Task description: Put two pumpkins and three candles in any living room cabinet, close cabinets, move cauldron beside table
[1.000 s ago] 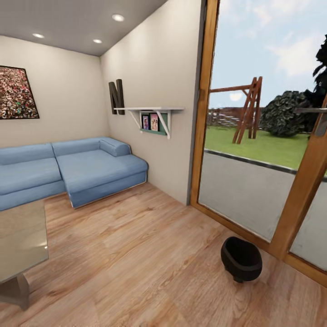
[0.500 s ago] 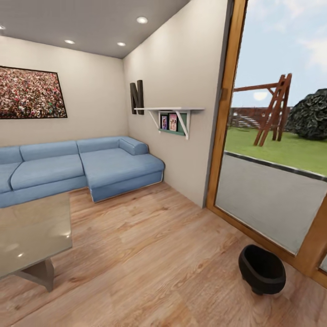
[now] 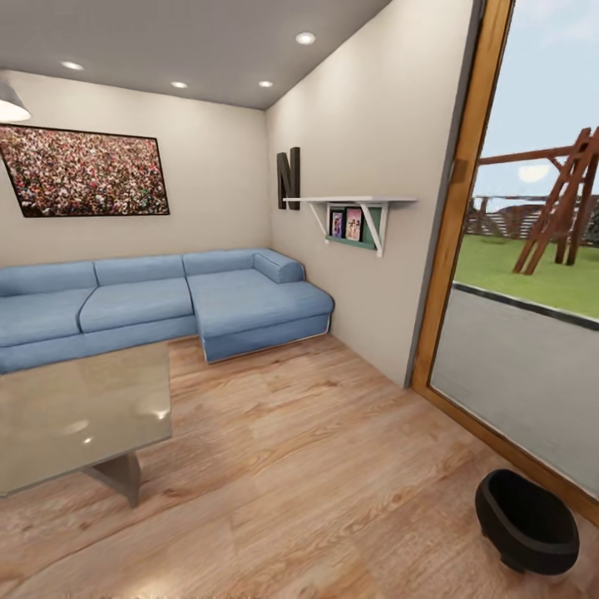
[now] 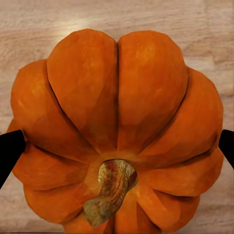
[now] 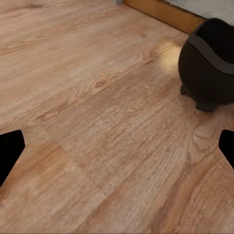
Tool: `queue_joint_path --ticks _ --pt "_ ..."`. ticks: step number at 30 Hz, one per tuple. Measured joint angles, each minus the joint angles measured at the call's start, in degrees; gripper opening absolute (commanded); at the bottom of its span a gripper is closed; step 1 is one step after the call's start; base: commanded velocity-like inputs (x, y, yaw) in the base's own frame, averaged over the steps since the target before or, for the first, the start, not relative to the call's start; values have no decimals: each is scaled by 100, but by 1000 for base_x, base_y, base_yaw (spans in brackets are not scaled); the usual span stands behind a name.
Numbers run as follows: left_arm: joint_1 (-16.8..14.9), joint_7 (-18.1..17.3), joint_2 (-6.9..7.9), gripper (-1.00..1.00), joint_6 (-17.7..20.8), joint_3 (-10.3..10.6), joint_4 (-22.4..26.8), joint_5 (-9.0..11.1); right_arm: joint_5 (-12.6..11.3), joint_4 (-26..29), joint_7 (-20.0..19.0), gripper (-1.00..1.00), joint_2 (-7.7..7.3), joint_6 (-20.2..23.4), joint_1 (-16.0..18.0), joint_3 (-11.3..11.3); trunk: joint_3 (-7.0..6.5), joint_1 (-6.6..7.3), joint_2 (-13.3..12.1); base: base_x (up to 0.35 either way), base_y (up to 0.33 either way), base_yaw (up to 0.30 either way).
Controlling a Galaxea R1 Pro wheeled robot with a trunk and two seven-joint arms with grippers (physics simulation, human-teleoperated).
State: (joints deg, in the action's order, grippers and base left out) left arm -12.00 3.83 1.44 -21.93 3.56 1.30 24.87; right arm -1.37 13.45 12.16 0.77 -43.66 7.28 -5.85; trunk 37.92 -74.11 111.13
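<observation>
Left pincer [image 4: 117,141]: clamped on a pumpkin [image 4: 117,112].
Right pincer [image 5: 117,148]: spread wide; cauldron [image 5: 208,68] standing on floor [image 5: 87,97] ahead of it.

Little of the body shows. In the left wrist view we see two flat black fingers [image 4: 9,148], matte, one at each side edge of the frame, each tapering to a blunt angled tip. No screws, cables or markings can be made out on them. The right wrist view gives the same: two plain black fingers [image 5: 9,151] with chamfered tips, unmarked, uniform in colour, no visible joints.
</observation>
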Motion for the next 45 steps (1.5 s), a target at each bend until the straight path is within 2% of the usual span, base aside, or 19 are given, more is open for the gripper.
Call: queue_joint_path --ticks 25,45 --pt "0 47 -4 -100 -93 5 3 -10 0 3 1 100 -9 0 0 0 0 0 0 0 0 275" --pt "0 6 -37 -100 0 18 -5 -9 0 8 0 100 -1 -9 0 -3 0 0 0 0 0 275"
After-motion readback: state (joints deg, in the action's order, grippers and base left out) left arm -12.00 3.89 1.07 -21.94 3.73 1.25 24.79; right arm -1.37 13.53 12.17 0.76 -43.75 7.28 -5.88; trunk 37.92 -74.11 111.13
